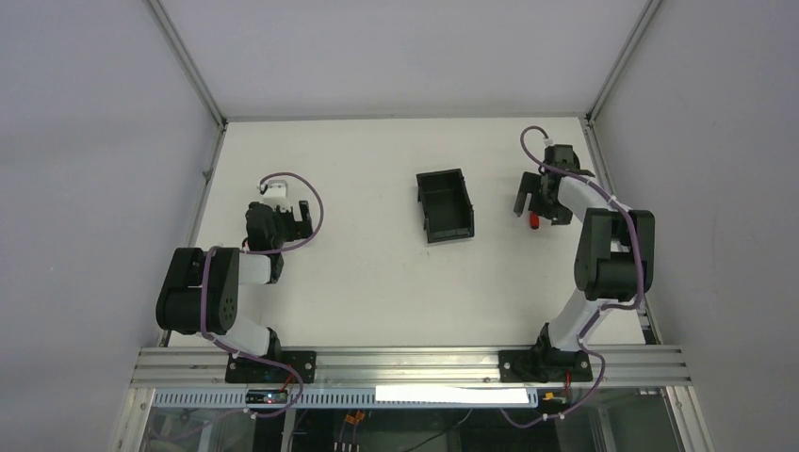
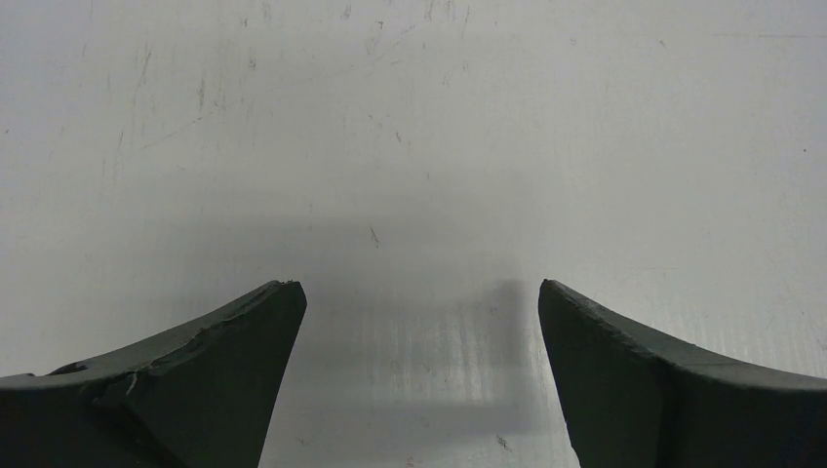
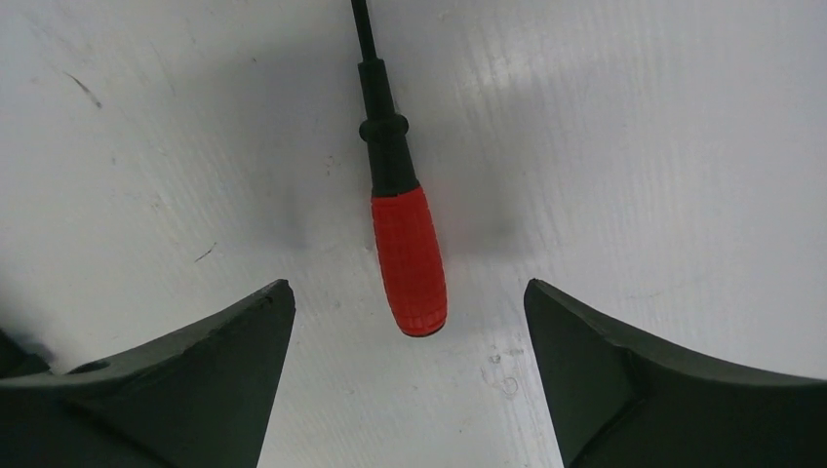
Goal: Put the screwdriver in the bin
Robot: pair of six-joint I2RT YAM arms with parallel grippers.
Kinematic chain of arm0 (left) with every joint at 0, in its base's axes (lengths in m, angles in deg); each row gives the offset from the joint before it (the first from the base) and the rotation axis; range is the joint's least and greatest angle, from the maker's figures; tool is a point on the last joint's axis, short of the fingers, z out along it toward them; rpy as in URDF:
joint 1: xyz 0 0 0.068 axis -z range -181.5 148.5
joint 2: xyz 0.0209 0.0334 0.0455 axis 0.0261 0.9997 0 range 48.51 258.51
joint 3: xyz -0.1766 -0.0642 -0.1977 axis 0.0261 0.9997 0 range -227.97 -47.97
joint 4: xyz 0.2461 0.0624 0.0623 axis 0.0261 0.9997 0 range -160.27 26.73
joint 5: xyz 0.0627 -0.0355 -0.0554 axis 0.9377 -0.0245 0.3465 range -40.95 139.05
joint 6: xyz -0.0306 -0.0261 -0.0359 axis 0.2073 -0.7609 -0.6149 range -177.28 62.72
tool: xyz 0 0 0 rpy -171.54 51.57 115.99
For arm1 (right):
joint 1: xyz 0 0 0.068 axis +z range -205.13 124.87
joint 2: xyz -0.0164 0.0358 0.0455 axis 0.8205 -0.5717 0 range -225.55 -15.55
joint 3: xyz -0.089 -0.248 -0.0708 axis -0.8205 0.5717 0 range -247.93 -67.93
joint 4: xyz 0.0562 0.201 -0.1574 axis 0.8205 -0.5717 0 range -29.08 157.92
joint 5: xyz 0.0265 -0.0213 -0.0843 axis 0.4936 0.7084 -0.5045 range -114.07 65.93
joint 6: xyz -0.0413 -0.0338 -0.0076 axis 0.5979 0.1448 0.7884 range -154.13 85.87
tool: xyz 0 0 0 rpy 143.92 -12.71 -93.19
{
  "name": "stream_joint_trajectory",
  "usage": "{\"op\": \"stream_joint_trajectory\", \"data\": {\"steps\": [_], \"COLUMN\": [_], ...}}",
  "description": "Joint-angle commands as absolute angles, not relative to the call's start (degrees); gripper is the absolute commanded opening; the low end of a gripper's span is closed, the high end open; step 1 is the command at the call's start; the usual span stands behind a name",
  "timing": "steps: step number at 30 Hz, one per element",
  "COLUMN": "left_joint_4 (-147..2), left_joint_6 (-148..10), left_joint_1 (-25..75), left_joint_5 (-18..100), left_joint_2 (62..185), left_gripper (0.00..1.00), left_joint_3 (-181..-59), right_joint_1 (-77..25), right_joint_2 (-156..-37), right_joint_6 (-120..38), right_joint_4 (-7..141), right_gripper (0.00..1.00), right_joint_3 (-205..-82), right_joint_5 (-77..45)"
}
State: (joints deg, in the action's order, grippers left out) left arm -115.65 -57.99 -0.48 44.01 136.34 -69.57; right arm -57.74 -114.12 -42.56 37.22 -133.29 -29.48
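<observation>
Screwdriver [image 3: 408,258] lies flat on the tabletop [image 1: 358,264], its red handle end just between the right fingers [image 3: 224,361], which are spread wide and touching nothing (shaft tip cut off at the frame edge). Bin [image 1: 426,209] sits well apart; left fingers [image 2: 224,361] are spread too.

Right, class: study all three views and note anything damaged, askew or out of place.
Minor only: one fingertip of the left hand looks chipped and cracked at its edge, and the bin sits slightly askew to the edges of the table. The screwdriver lies flat, intact.
</observation>
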Motion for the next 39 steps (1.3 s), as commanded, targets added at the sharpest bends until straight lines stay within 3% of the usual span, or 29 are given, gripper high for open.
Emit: {"op": "stream_joint_trajectory", "data": {"steps": [1,7,11,15,27,39], "left_joint_4": [-117.62,-117.64,-117.61,-117.59,-117.62,-117.64], "left_joint_6": [-58.51,-58.51,-58.51,-58.55,-58.51,-58.51], "left_joint_1": [-1.06,-1.06,-1.06,-1.06,-1.06,-1.06], "left_joint_5": [43.25,43.3,43.26,43.27,43.24,43.24], "left_joint_2": [134.88,134.85,134.9,134.84,134.9,134.9], "left_gripper": [0.99,0.99,0.99,0.99,0.99,0.99], "left_joint_3": [-69.24,-69.24,-69.24,-69.24,-69.24,-69.24], "right_joint_1": [-57.93,-57.94,-57.94,-57.86,-55.53,-35.63], "right_joint_2": [-117.27,-122.0,-122.05,-117.54,-103.92,-101.88], "right_joint_6": [-40.91,-40.7,-40.6,-39.5,-39.52,-30.36], "right_joint_4": [38.39,40.87,40.77,38.87,25.24,26.19], "right_gripper": [0.89,0.71,0.27,0.11,0.14,0.21], "right_joint_3": [-135.56,-135.95,-136.88,-138.81,-148.59,-152.47], "right_joint_5": [-28.4,-28.68,-29.41,-29.64,-24.51,-18.1]}}
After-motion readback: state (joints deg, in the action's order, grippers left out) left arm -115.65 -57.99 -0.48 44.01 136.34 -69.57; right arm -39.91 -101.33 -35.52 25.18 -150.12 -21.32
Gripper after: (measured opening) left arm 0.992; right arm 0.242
